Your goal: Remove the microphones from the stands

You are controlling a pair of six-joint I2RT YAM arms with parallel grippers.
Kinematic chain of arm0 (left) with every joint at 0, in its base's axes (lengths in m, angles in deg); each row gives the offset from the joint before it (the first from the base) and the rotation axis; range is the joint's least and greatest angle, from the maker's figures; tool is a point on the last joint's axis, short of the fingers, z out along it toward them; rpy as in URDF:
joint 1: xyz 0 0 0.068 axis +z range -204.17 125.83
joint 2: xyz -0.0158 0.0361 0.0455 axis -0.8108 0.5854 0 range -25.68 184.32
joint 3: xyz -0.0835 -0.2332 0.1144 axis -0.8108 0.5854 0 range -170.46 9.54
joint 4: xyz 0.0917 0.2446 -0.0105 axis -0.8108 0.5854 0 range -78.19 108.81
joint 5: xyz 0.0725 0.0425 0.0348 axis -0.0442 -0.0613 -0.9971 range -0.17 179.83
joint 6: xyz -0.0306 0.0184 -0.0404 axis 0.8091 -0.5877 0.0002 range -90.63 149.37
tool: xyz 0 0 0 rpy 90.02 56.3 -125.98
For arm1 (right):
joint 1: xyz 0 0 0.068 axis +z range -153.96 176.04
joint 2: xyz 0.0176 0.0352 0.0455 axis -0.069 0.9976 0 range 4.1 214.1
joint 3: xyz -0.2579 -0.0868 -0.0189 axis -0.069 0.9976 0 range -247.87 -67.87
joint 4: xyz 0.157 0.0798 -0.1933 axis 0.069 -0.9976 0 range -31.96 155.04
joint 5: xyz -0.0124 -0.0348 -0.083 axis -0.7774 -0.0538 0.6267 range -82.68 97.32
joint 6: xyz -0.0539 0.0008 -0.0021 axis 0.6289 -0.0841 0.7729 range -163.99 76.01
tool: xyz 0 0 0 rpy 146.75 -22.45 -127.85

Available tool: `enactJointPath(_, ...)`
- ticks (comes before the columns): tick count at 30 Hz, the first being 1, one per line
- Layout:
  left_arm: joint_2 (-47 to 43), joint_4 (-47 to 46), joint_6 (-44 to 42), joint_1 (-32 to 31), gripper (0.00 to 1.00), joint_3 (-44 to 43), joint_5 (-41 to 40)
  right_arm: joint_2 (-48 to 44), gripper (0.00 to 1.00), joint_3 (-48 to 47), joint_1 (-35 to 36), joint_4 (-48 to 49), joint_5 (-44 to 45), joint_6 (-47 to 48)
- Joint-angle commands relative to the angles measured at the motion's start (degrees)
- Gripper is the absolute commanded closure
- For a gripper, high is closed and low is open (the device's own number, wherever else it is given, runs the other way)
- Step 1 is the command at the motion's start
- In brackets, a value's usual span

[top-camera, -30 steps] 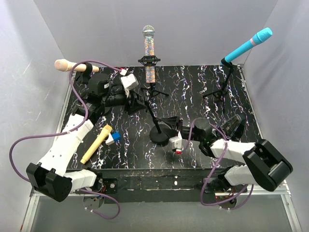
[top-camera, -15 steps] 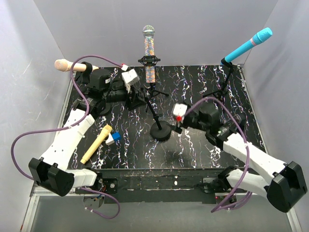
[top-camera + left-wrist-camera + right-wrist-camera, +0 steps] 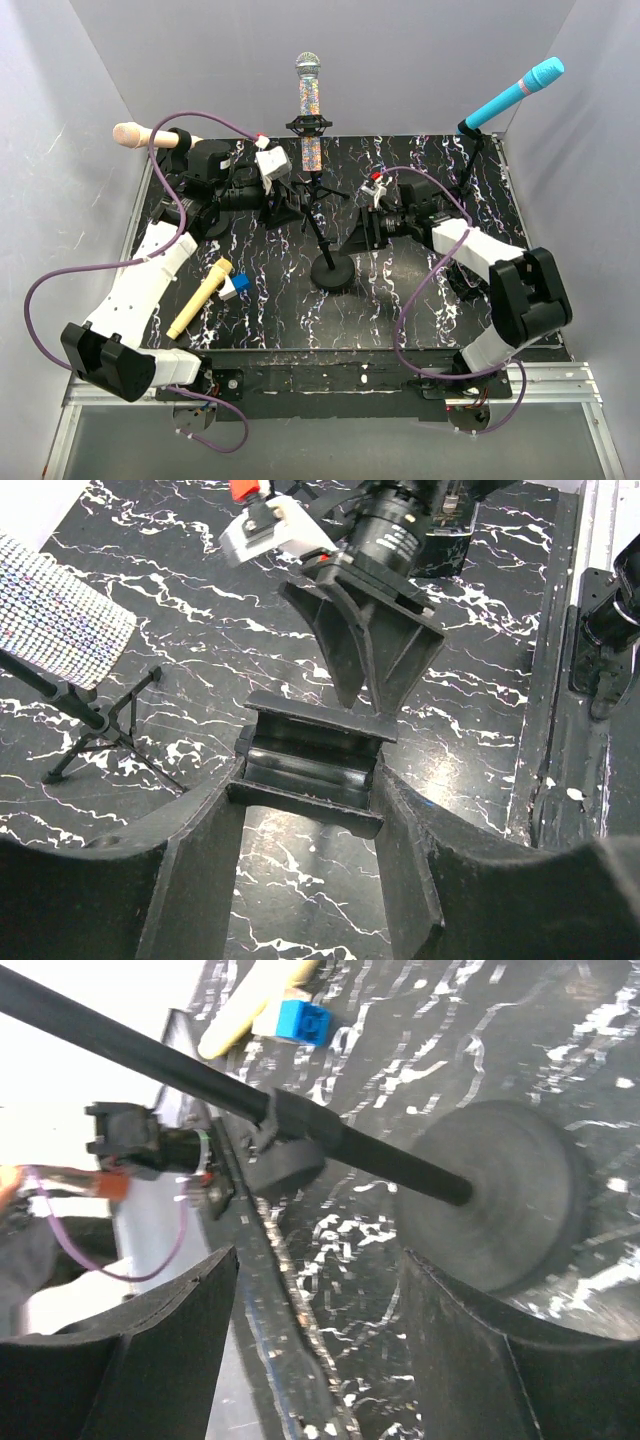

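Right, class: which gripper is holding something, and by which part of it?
The left gripper holds the round-based stand by the empty clip at its top. The right gripper is open, holding nothing.

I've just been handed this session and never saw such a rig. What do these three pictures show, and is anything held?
Two white robot arms, the left arm and the right arm, are bolted at the near edge of the table. The overhead picture shows both; the other two come from wrist cameras. Three microphones sit in stands: a sparkly microphone, a blue microphone and a pink microphone. A yellow microphone lies flat beside a blue block. The left end effector straddles the empty clip of the round-base stand; whether it grips is unclear. The right end effector is open, holding nothing.
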Motion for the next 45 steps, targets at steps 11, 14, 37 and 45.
enactJointPath(11,-0.80,3.74,-4.67,0.09,0.91,-3.17,-1.90,11.51,0.44,-8.91,0.35,12.93,-13.68,-17.53)
enactJointPath(14,-0.54,4.01,-4.76,0.09,0.91,-3.43,-1.99,11.51,0.53,-8.56,0.53,13.19,-12.80,-16.31)
enactJointPath(37,1.30,5.59,-5.20,-0.17,0.91,-6.51,-0.23,-11.69,0.99,16.03,16.79,33.54,22.44,74.02)
enactJointPath(45,1.31,5.42,-5.37,-0.35,0.91,-7.21,0.38,-19.06,0.59,26.86,17.05,42.76,21.74,86.11)
